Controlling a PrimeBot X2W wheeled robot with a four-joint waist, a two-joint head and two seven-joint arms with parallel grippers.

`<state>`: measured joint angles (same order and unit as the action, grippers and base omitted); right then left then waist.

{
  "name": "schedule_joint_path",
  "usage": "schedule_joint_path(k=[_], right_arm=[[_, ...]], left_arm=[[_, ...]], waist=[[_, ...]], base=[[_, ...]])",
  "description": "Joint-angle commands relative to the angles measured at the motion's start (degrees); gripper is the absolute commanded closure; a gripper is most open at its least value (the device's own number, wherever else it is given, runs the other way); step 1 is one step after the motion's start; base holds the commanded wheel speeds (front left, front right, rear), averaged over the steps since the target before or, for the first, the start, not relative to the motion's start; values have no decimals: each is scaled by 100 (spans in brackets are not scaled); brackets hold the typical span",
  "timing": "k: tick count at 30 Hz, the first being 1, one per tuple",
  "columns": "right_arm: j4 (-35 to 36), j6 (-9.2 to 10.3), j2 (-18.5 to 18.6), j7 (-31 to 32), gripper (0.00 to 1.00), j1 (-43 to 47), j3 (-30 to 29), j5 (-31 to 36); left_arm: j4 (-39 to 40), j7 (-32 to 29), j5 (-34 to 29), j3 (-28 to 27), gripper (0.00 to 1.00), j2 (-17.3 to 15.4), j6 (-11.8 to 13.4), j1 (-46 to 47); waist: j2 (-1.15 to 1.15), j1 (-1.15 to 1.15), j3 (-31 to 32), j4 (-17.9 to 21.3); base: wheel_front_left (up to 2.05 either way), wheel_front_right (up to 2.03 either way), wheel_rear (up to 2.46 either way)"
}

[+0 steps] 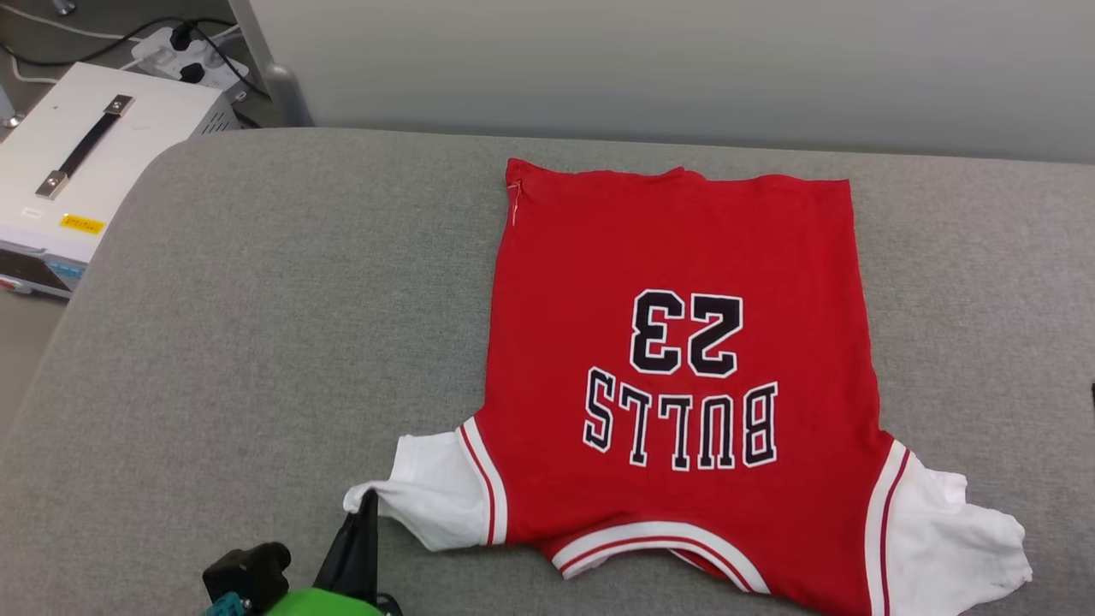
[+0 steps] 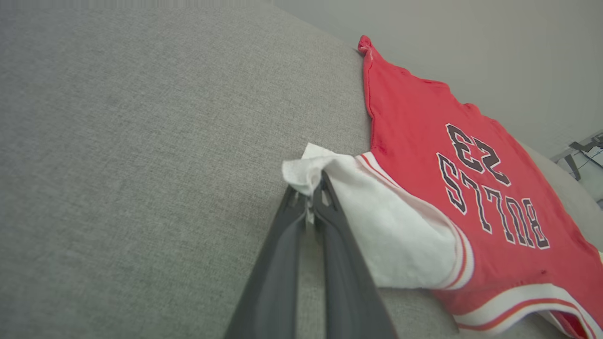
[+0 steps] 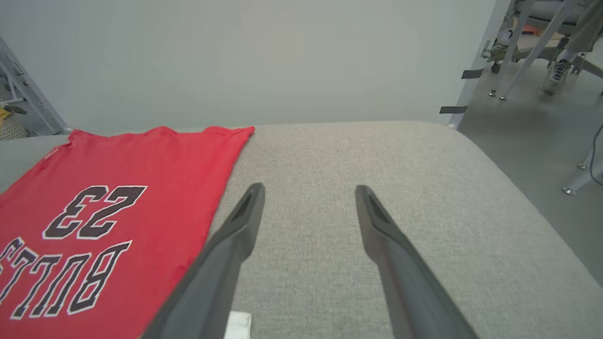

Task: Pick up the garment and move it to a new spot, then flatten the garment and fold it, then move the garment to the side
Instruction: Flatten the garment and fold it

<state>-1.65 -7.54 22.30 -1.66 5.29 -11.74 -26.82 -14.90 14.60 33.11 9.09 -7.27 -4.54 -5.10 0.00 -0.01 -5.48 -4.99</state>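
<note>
Red BULLS 23 jersey (image 1: 676,342) lying flat, lettering up, on the grey padded bench (image 1: 257,299): we judge it light and limp, best taken at its edges, as by the left gripper (image 2: 313,190), jaws clamped on the white sleeve (image 2: 400,235) tip; right gripper (image 3: 308,193) jaws apart.

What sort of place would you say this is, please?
Probably a lab or test room: a white instrument case and power strip beside the grey padded table, a plain partition behind it.

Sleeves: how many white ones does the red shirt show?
2: one sleeve pinched by the left gripper, the other sleeve loose at the head view's lower right.
</note>
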Motion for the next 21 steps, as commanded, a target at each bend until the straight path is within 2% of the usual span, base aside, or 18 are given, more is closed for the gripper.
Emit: schedule_joint_path(k=[1,5,10,15,21], right_arm=[[160,5,165,107,0,-353,5,59],[423,5,637,434,0,-1345,196,131],[324,5,1217,1151,0,-2960,836,297],[-526,5,1529,2326,0,-4516,1658,125],[-1946,5,1595,3908,0,-6029,2221,-253]], left_arm=[[84,24,-107,16,100,16,25,168],[302,28,-201,82,100,41,22,377],[523,31,-323,233,100,78,-34,717],[643,35,-370,382,100,153,-101,1001],[713,38,-405,537,100,285,-161,1256]], waist=[[0,1,-207,-119],[0,1,-535,-275],[0,1,-1076,-513],[0,1,-1504,-742],[0,1,-1973,-1020]], base=[[0,0,0],[0,0,0],[0,0,0],[0,0,0],[0,0,0]])
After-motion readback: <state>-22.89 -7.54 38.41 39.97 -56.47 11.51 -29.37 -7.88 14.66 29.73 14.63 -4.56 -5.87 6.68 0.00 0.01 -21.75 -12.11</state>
